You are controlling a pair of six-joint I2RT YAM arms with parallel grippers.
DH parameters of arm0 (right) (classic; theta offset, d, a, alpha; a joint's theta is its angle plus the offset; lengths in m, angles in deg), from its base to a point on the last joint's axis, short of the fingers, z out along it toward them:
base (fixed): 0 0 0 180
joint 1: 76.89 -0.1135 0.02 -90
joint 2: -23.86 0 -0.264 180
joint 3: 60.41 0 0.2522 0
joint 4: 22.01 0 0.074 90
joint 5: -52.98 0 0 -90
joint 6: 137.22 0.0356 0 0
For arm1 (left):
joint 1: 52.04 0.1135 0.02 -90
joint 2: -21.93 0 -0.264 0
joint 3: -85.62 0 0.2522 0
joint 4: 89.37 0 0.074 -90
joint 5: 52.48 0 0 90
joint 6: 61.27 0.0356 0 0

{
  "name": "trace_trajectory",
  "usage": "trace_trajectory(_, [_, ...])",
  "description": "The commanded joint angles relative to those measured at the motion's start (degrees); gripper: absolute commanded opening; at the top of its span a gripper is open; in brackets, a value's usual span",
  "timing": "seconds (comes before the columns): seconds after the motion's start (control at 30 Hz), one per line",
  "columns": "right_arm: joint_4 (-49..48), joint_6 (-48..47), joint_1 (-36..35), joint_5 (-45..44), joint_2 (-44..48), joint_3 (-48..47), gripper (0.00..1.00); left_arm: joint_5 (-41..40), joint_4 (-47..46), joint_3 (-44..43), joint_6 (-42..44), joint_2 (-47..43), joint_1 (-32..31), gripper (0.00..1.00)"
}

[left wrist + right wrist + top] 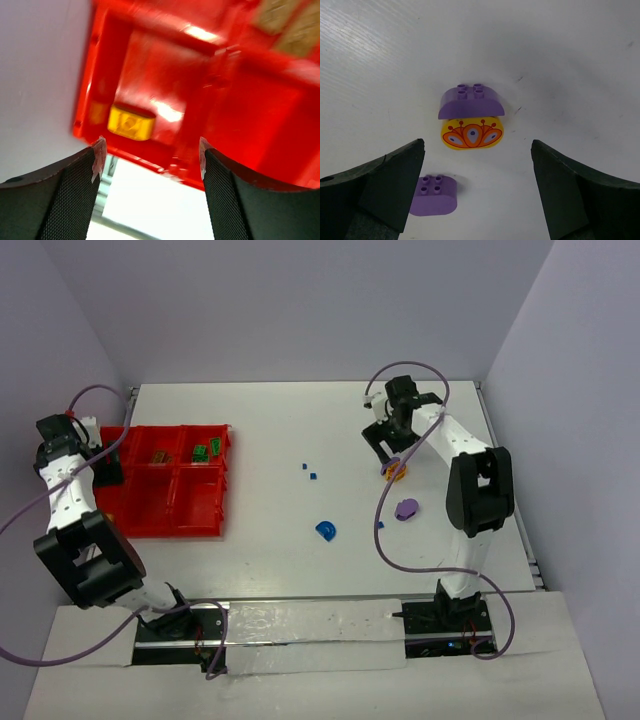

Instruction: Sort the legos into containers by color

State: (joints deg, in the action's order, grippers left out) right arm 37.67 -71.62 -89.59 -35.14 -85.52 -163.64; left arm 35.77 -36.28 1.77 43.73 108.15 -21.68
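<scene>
The containers (170, 502) are a red grid of bins at the left of the table. My left gripper (106, 468) hangs over their left end, open (150, 152) and holding nothing. Beyond its fingers a yellow lego (131, 122) lies inside one compartment (165, 75). At the far right my right gripper (386, 452) is open (477, 150) above the table. Ahead of its fingertips a purple arch (471, 101) lies against a yellow arch with an orange pattern (472, 133). A second purple lego (433, 195) lies beside the left finger (380, 185).
A blue arch (326, 530) lies mid-table, with tiny blue bits (309, 472) further back and another (379, 525) near the purple lego (407, 508). Green legos (202, 451) and a brownish piece (158, 455) sit in the back compartments.
</scene>
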Motion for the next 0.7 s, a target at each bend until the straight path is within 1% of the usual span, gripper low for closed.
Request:
trace_trajectory(0.0, [1.63,-1.53,0.52,0.06,-1.63,0.53,0.94,8.65,0.01,-4.39,-1.0,-5.46,-1.65,0.83])
trace_trajectory(0.17, [1.63,-2.63,0.53,0.94,-5.38,-0.19,0.94,15.82,1.19,-7.66,-2.29,-7.56,-3.83,0.86])
trace_trajectory(0.33, [2.69,-3.29,0.57,1.6,-8.88,-3.21,0.94,15.55,1.72,-9.5,-3.17,-7.96,-6.9,0.87])
trace_trajectory(0.5, [3.74,-3.97,0.55,2.3,-11.03,-4.31,0.94,15.46,2.07,-10.68,-3.78,-7.67,-8.13,0.87])
trace_trajectory(0.57, [4.23,-4.08,0.57,2.88,-11.66,-4.44,0.89,15.84,2.11,-11.22,-3.96,-7.56,-8.66,0.87])
trace_trajectory(0.63, [4.38,-4.02,0.6,3.14,-12.0,-4.48,0.87,16.67,1.95,-11.38,-4.1,-7.56,-8.84,0.87])
trace_trajectory(0.67, [4.41,-3.88,0.66,3.49,-11.94,-4.51,0.83,17.42,1.63,-11.38,-4.3,-7.56,-9.04,0.87])
